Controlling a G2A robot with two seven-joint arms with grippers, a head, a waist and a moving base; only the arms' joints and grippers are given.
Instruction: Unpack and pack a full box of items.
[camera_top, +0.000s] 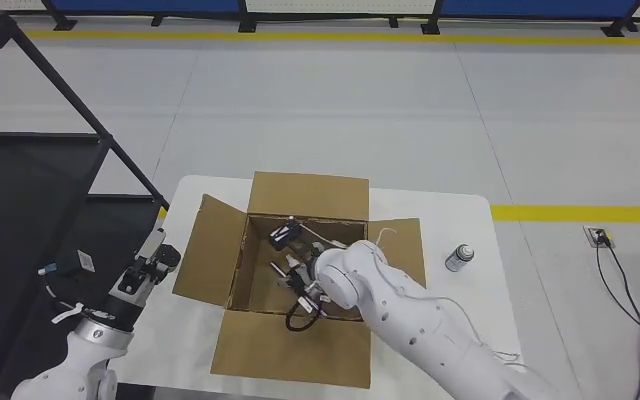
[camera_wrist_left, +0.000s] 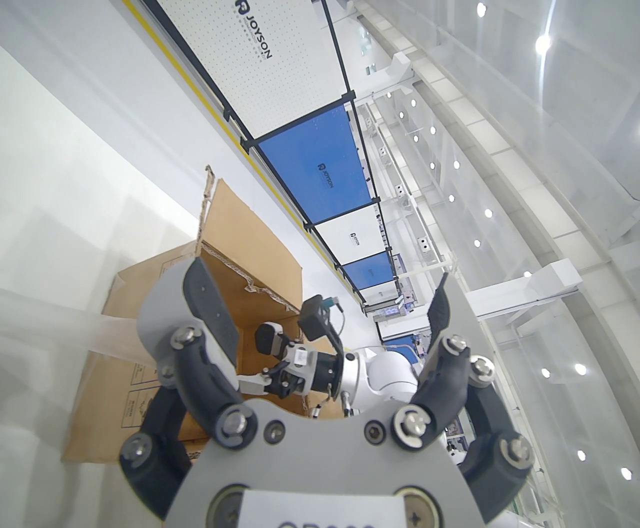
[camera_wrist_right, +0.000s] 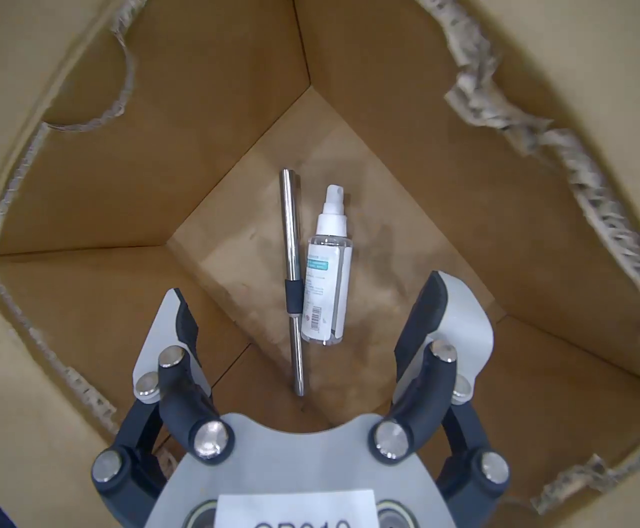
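Got the right gripper (camera_wrist_right: 307, 290) hanging spread open down inside the box (camera_top: 308, 195), walls all round, straight above a spray bottle (camera_wrist_right: 327, 280) and metal rod (camera_wrist_right: 291, 250) lying side by side on the box floor. Also spotted the left gripper (camera_wrist_left: 320, 275), empty and spread open too, outside the box's left flap, plus a small can (camera_top: 459, 257) standing beyond the right flap.

My arms (camera_top: 420, 310) are smooth, rounded white; my fingers (camera_wrist_right: 465, 320) are white shells with black pads (camera_wrist_right: 424, 320), hinged on black links (camera_wrist_right: 430, 395) by silver screws (camera_wrist_right: 391, 439) to a grey plate (camera_wrist_right: 300, 465).
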